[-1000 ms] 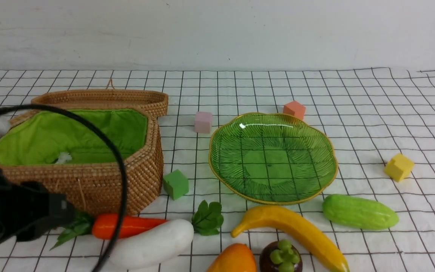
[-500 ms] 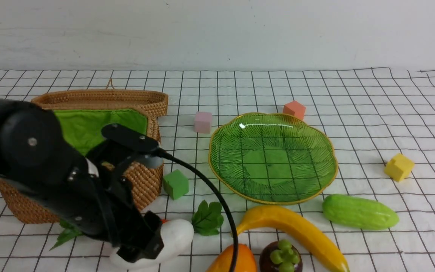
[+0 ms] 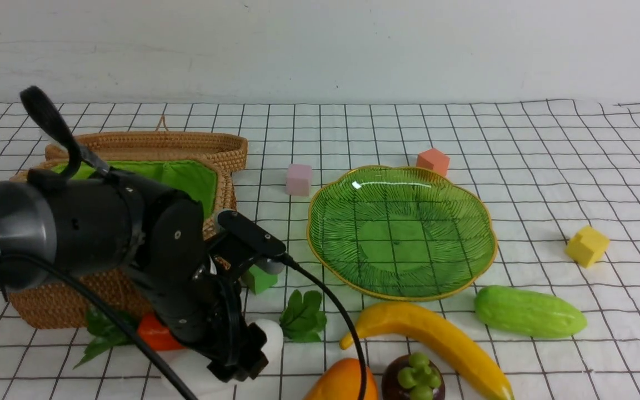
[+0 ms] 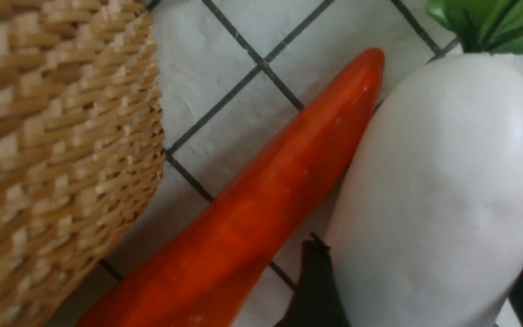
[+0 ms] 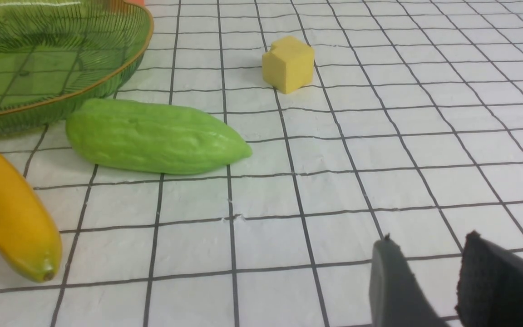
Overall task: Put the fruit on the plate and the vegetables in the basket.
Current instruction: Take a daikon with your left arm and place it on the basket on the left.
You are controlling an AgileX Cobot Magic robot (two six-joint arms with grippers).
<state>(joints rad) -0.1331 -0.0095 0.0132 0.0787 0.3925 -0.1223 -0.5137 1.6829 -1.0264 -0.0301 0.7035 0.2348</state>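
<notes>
In the front view, the left arm [image 3: 164, 244] reaches in from the left edge, across the front of the woven basket [image 3: 64, 305], which stands open at the left with its green lining [image 3: 189, 180] showing. The left claw [image 4: 429, 249] is just starting to close around the white radish [image 4: 443, 181], one finger on each side, jaws still spread wide. The radish lies on the desk [image 3: 603, 366] at the lower left of the frame, its leaves [image 3: 303, 316] toward the lower centre. The orange carrot [image 3: 158, 333] lies just beside it, partly hidden by the arm.

The right claw [image 5: 429, 238] is partly open, holding nothing, with a narrow gap between its fingers.

The green glass plate [image 3: 403, 250] sits empty right of centre. Below it are the banana [image 3: 436, 333], the mango [image 3: 348, 380] and the mangosteen [image 3: 413, 380], the last two cut by the bottom edge. The cucumber [image 3: 528, 312] lies at the lower right.

A green foam cube [image 3: 260, 279] is partly covered by the left arm; pink [image 3: 299, 179] and coral [image 3: 433, 161] cubes sit near the plate's far side, and a yellow cube [image 3: 587, 246] at the right.
</notes>
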